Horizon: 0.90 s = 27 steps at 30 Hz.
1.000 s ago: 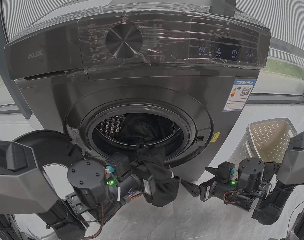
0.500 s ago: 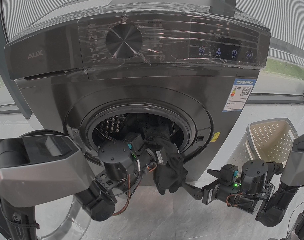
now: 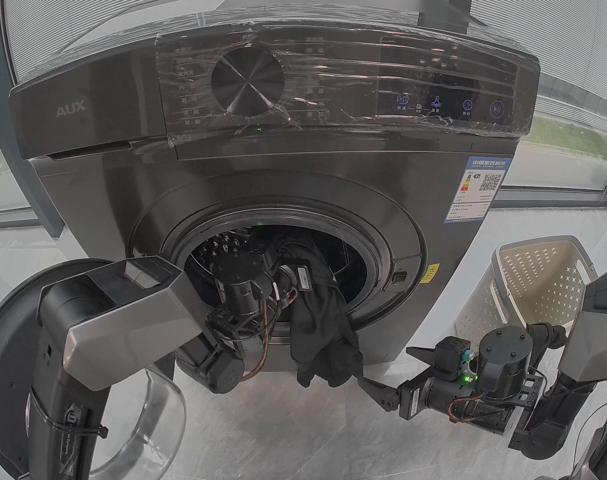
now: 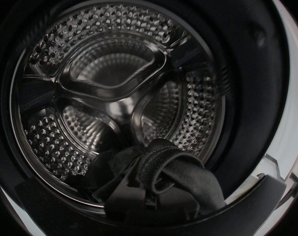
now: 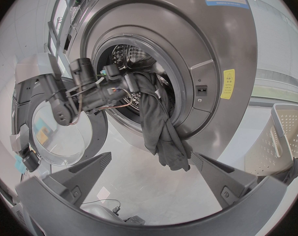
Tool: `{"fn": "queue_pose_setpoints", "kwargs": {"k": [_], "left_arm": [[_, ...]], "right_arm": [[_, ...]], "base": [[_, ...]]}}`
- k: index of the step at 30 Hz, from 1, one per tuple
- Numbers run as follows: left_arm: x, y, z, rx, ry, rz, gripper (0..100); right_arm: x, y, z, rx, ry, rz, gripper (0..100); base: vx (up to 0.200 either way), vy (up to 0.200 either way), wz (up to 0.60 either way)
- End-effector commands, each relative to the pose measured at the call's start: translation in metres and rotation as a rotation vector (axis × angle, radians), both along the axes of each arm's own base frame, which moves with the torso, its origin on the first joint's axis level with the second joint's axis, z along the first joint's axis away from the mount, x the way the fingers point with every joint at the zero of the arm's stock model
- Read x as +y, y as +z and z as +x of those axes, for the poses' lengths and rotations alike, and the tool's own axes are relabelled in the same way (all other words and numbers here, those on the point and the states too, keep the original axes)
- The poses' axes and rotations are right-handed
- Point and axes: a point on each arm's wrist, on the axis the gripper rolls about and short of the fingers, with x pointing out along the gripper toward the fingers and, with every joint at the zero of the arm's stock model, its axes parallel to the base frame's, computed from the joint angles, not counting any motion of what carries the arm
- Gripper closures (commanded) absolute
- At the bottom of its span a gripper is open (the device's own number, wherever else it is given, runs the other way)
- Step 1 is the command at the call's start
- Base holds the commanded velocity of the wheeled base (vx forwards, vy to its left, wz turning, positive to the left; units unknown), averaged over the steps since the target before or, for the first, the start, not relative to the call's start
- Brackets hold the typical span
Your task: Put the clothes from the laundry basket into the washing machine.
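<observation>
One black garment (image 3: 320, 328) hangs over the front lip of the one washing machine (image 3: 283, 168). Its long axis is vertical, top end in the drum (image 4: 116, 66) mouth at the left gripper (image 3: 303, 276), bottom end pointing straight down; dark cloth (image 4: 168, 177) bunched low in the drum, same piece or not can't tell. Cloth drapes over the left gripper, clamped or not can't tell; right gripper (image 3: 387, 367) spread wide, empty, low, tips just beside the garment's bottom end, one white laundry basket (image 3: 542, 241) right of the machine.

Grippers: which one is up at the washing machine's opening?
The left gripper, holding the black garment at the mouth of the drum; the right gripper hangs open and empty, lower down.
</observation>
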Motion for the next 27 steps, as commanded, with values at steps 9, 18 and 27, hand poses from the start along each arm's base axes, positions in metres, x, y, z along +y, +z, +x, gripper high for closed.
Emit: {"fn": "queue_pose_setpoints", "kwargs": {"k": [9, 18, 27], "left_arm": [[-0.001, -0.004, 0.067, -0.026, 0.066, 0.002, 100], [0.011, -0.005, 0.102, -0.058, 0.134, 0.025, 100], [0.014, -0.001, 0.104, -0.062, 0.139, 0.012, 0]], "right_arm": [[0.003, -0.002, -0.007, 0.016, 0.026, -0.004, 0], [0.003, -0.003, -0.008, 0.021, 0.024, -0.004, 0], [0.004, -0.002, -0.007, 0.014, 0.026, 0.003, 0]], "base": [[0.0, 0.0, 0.0], [0.0, 0.0, 0.0], [0.0, 0.0, 0.0]]}}
